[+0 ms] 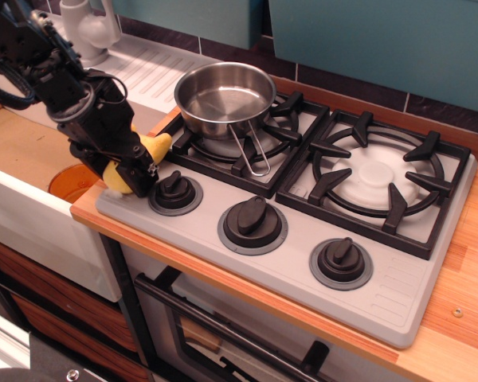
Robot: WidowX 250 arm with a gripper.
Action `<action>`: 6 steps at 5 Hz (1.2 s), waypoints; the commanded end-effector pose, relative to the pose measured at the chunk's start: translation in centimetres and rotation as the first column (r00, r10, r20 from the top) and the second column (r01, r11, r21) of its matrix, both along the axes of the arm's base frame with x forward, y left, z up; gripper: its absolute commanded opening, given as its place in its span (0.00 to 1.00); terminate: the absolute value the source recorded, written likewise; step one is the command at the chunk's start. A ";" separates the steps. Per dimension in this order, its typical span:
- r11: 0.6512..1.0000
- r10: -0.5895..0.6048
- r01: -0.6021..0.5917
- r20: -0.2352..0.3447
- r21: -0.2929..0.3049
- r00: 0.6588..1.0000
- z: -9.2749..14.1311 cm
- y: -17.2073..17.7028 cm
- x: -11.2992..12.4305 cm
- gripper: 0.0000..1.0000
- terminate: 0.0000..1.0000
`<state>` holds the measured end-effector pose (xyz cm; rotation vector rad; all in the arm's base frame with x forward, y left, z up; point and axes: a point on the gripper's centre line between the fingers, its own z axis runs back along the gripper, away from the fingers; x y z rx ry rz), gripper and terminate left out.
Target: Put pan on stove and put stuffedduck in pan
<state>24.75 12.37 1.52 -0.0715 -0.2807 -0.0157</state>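
The shiny steel pan (221, 97) sits on the left burner of the grey stove (398, 290), its wire handle pointing toward the front. The yellow stuffedduck (154, 146) is at the stove's front-left corner, beside the left knob (175, 191). My black gripper (134, 169) comes down from the upper left and its fingers are closed around the duck's body. Yellow plush shows on both sides of the fingers. The duck rests low, at or just above the stove surface.
A white sink with a drainboard (147, 68) and a tap (88, 24) lies to the left. An orange disc (72, 181) lies in the basin. The right burner (378, 171) and two more knobs (252, 223) sit on the stove. Teal wall behind.
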 end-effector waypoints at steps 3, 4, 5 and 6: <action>0.998 0.016 -0.007 -0.135 0.066 0.991 9.1 0.3 1.1 0.00 0.00; 0.997 0.006 0.008 -0.166 0.083 0.986 12.0 -0.1 2.8 0.00 0.00; 0.995 -0.005 0.022 -0.163 0.102 0.987 13.4 -0.6 5.3 0.00 0.00; 0.993 -0.019 0.036 -0.150 0.114 0.989 13.8 -1.2 7.2 0.00 0.00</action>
